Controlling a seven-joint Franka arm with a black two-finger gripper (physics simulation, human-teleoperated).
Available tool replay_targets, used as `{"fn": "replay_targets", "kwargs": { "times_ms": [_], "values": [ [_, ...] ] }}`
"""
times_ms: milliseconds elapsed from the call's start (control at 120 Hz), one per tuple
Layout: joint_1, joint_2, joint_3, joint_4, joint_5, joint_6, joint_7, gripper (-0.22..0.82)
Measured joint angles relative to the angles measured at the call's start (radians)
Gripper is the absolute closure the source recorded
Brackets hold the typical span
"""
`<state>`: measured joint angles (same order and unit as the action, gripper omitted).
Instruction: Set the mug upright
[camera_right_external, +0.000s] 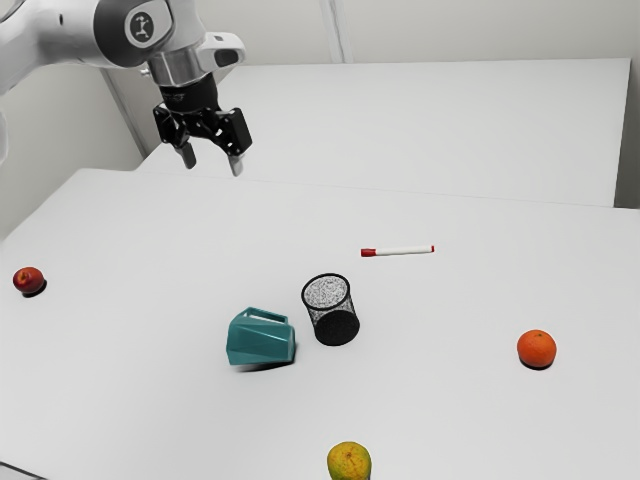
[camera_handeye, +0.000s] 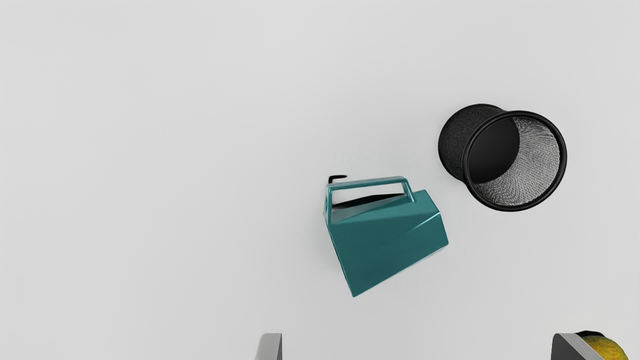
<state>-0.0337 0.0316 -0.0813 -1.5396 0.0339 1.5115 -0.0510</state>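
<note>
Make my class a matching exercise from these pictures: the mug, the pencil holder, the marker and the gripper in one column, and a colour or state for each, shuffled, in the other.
Things:
1. Mug
2. Pencil holder
3. Marker
4. Gripper

Colours and states:
A. White with a red cap, lying flat
B. Open, above the table
C. Teal, tipped over on its side
D. Black mesh, standing upright

Right pairs: 1-C, 2-D, 3-A, 4-B
</note>
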Motion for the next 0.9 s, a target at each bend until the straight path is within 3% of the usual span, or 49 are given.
{"fn": "replay_targets", "kwargs": {
  "times_ms": [225,367,500,708,900],
  "values": [
    [-0.002,-0.048,0.001,-0.040,0.000,0.002,-0.004,0.02],
    [-0.011,-0.118,0.010,-0.157,-0.024,0.028,-0.005,0.02],
    [-0.001,-0.160,0.022,-0.287,-0.071,0.101,-0.004,0.02],
    [0.011,-0.203,0.094,-0.483,-0.218,0.256,0.039,0.02],
    [0.059,-0.213,0.105,-0.636,-0.374,0.408,0.134,0.02]
  ]
}}
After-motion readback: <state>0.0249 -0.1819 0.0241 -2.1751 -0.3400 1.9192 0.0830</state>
